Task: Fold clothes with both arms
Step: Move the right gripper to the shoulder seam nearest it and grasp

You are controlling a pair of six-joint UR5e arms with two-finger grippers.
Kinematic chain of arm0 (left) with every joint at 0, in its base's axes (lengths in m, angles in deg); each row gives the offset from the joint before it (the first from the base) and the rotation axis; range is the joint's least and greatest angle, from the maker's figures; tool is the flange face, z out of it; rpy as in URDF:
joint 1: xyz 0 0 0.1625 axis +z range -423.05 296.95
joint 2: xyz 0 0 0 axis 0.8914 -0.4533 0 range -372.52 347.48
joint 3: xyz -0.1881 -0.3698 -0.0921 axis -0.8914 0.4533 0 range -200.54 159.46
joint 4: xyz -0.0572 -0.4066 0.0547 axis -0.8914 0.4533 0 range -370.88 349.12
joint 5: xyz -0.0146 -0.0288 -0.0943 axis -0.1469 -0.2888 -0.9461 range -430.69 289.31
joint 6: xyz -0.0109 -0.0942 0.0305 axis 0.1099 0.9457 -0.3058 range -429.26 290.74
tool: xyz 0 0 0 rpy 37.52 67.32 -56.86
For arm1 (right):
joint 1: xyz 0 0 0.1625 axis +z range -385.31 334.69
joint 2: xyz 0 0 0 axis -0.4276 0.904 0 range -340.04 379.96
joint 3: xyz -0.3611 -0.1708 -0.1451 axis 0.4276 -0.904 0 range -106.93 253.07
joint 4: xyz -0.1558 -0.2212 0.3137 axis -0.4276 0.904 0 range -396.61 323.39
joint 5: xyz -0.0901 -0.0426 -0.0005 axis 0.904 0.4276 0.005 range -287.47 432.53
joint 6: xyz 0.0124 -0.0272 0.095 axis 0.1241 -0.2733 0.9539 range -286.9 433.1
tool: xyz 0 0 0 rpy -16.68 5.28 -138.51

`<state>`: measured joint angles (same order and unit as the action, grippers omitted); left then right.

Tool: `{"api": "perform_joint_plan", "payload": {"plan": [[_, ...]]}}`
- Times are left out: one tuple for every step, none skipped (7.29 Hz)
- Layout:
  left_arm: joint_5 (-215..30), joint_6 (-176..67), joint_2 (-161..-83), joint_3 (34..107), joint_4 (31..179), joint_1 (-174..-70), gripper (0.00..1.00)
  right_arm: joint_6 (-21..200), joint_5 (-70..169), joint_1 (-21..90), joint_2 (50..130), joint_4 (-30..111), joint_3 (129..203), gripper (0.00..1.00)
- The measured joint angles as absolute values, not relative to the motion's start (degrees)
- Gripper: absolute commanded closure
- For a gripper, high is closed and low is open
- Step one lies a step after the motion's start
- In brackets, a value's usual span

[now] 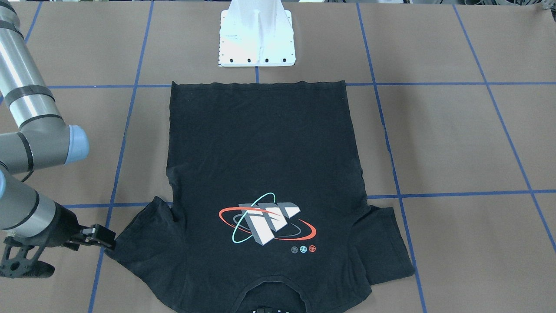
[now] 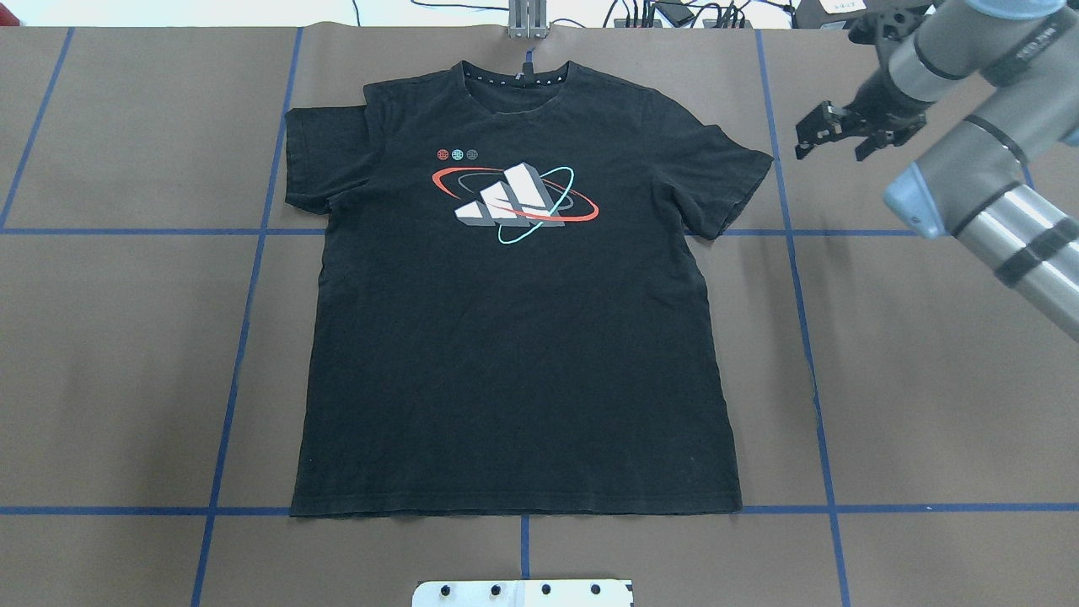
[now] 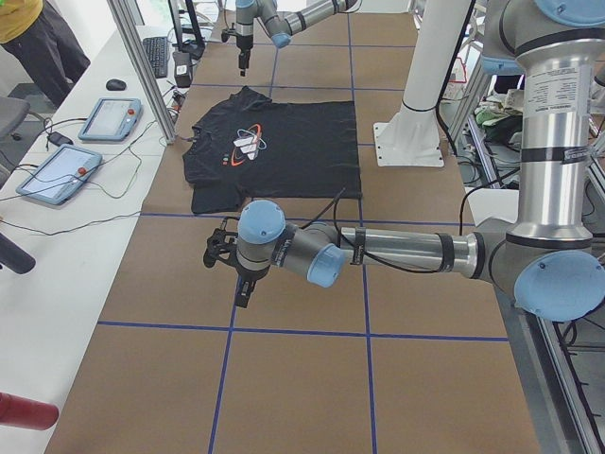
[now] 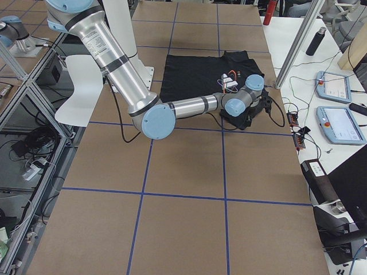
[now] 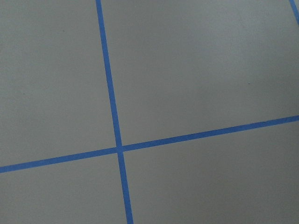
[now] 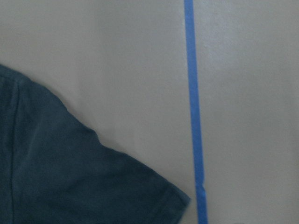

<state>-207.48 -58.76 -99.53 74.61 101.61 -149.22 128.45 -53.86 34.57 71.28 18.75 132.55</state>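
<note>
White base mount (image 2: 523, 593): nearest item in the overhead view, at the near edge of the brown paper table (image 2: 927, 379).

T-shirt (image 2: 514, 354): black, spread flat and face up mid-table. Hem lies toward the mount, logo (image 2: 514, 198) and collar farther off. Judged light, limp and apt to sag or drag. Best pinched at its edges (sleeve hems, shoulders, hem corners), catching both layers.

Right gripper (image 2: 830, 145): far right, fingers spread, holding nothing, near the sleeve (image 2: 729, 181) on that side.

Left gripper (image 3: 243, 298): seen only from the table's left end, over bare paper well apart from the shirt. It is spread wide.

View notes: the front-facing view makes right gripper and sleeve look as if they touch, but overhead shows a gap. The right wrist view shows the sleeve corner just beside a blue tape line (image 6: 194, 116).
</note>
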Motion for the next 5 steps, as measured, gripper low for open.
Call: {"api": "perform_joint_plan", "payload": {"plan": [[-207.44, -58.78, -99.53, 74.62, 101.61, -149.23, 0.00, 132.50, -51.48, 33.46, 68.42, 12.90, 126.54, 0.11], [-207.39, -58.78, -99.53, 74.69, 101.62, -149.23, 0.00, 134.26, -49.80, 32.62, 67.09, 9.31, 122.71, 0.12], [-207.37, -58.74, -99.53, 74.78, 101.62, -149.24, 0.00, 134.96, -49.14, 32.33, 66.72, 7.82, 121.17, 0.12], [-207.36, -58.72, -99.53, 74.88, 101.61, -149.25, 0.00, 135.30, -49.13, 32.37, 66.84, 7.25, 120.97, 0.12], [-207.36, -58.72, -99.53, 74.94, 101.61, -149.26, 0.00, 135.41, -49.50, 32.44, 67.69, 7.02, 121.79, 0.12]]}}
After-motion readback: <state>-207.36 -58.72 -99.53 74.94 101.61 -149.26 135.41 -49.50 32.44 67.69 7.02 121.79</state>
